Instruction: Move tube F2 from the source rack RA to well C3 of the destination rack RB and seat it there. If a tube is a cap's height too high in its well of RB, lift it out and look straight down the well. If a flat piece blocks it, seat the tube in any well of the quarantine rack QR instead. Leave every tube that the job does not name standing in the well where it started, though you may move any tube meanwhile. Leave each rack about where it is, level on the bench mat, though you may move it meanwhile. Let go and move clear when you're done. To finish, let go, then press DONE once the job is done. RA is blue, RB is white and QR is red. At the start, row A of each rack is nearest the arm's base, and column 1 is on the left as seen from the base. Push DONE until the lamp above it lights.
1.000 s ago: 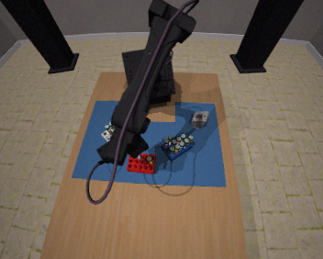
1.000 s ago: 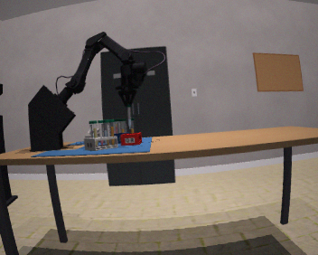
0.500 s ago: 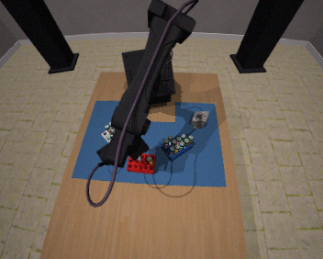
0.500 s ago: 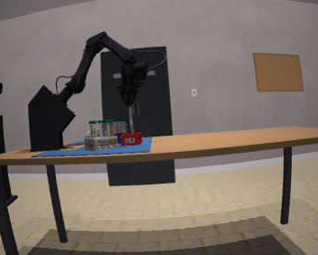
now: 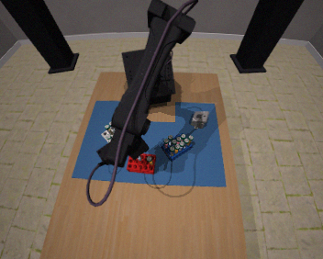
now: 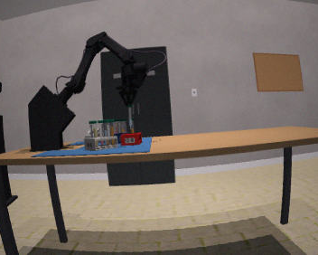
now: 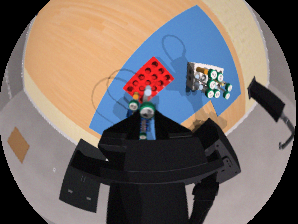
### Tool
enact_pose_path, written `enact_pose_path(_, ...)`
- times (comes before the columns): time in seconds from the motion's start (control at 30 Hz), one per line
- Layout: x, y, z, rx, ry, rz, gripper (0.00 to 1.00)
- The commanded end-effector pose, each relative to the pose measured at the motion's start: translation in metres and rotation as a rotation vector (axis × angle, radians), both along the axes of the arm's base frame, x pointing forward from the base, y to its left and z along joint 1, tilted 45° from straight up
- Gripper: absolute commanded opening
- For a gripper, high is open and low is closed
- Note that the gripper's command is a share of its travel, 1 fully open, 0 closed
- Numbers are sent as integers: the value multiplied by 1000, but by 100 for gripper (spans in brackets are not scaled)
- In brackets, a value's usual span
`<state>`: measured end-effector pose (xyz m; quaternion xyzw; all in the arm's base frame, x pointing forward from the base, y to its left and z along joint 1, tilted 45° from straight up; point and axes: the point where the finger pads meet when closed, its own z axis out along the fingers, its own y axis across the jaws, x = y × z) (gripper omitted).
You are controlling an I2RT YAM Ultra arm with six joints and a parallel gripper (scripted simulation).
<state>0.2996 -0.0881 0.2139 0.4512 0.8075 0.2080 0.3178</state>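
My gripper (image 6: 129, 105) is shut on a tube (image 6: 130, 118) and holds it upright, just above the red rack QR (image 6: 131, 138). In the wrist view the tube (image 7: 145, 117) hangs between my fingers, with its clear bottom end pointing down toward the near side of QR (image 7: 150, 79). The blue rack RA (image 5: 177, 145) stands with several capped tubes on the right of the blue mat. The white rack RB (image 5: 108, 133) is partly hidden behind my arm in the overhead view; it shows with several tubes in the wrist view (image 7: 209, 79). QR (image 5: 141, 163) also shows in the overhead view.
A small grey box (image 5: 200, 118) stands on the mat's far right corner. The arm's black base (image 6: 48, 118) sits at the table's far end. A cable loop (image 5: 101, 190) hangs from the arm over the wooden table top.
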Motion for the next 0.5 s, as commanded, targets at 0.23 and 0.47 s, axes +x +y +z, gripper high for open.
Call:
enact_pose_path(0.23, 4, -3, -3, -9, -3, -12, 0)
enact_pose_path(0.47, 7, -4, 4, -20, -22, -12, 0)
